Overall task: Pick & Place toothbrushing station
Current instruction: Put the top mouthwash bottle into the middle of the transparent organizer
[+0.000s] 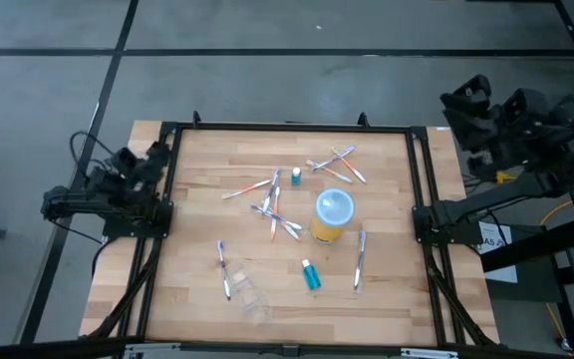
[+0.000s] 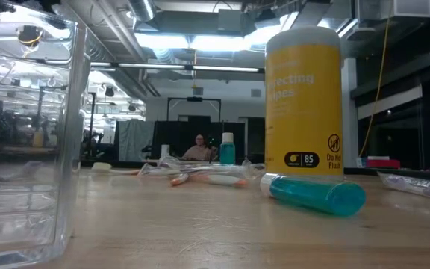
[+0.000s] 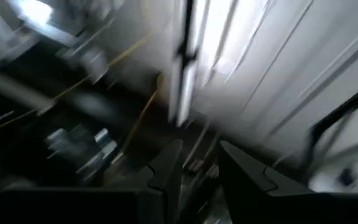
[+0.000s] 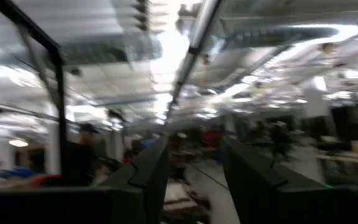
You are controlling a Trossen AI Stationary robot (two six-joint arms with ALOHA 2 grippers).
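Tall yellow canister (image 1: pixel 331 221) with pale-blue lid upright mid-tabletop (image 1: pixel 187 209), thin toothbrushes (image 1: pixel 272 209) scattered around, both grippers apparently parted, empty, off-table.

We note a wooden table (image 1: pixel 197 299) with black frame rails (image 1: pixel 287 127); a person (image 2: pixel 198 148) sits in the room beyond.

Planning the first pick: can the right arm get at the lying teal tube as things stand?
Probably yes. The tube lies alone on bare wood, in front of the yellow canister, with a toothbrush off to its right. The right pincer, open and empty, is moving beyond the table's right edge.
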